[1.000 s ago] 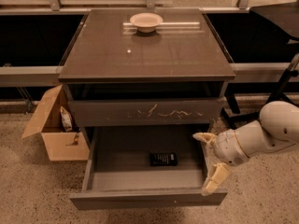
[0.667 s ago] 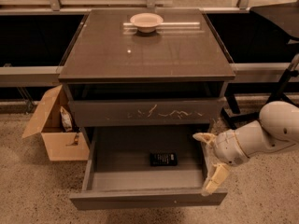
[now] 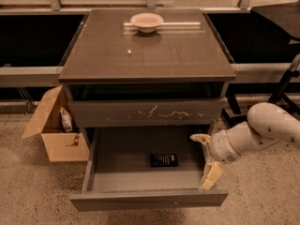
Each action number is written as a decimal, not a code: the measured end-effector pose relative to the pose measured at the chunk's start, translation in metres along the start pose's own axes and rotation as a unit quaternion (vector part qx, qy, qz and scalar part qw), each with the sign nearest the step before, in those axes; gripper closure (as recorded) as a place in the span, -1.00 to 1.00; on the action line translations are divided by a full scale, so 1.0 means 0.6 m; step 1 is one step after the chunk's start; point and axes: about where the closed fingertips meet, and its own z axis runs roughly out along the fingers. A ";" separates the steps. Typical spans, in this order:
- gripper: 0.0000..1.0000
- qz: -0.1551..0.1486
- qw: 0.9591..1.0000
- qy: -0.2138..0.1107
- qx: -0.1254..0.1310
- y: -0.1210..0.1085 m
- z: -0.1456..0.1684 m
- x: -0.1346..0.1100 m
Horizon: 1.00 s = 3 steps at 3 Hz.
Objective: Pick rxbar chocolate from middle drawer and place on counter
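Beneath the counter (image 3: 150, 55), the rxbar (image 3: 164, 160) is seen flat in the open drawer (image 3: 122, 170), near the empty, wide-open claw (image 3: 201, 161); light, thin and slick, it is probably best pinched across its width.

Lab-like workspace: speckled floor (image 3: 28, 191), cardboard box (image 3: 55, 146) beside cabinet (image 3: 103, 114), robot jaws over right side of middle drawer (image 3: 122, 149).

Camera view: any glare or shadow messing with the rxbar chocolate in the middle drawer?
Camera view: no glare on the rxbar chocolate; it reads dark against the dim grey floor of the middle drawer. Same view: glare sits on the counter, a small bright spot plus pale streaks beside the bowl. The gripper, jaws open, hangs over the drawer's right side, with no visible shadow on the bar.
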 end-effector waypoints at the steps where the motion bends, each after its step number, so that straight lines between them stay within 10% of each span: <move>1: -1.00 -0.010 1.000 0.014 -0.007 -0.055 0.044 0.065; 3: -1.00 -0.014 1.000 -0.012 0.005 -0.148 0.126 0.121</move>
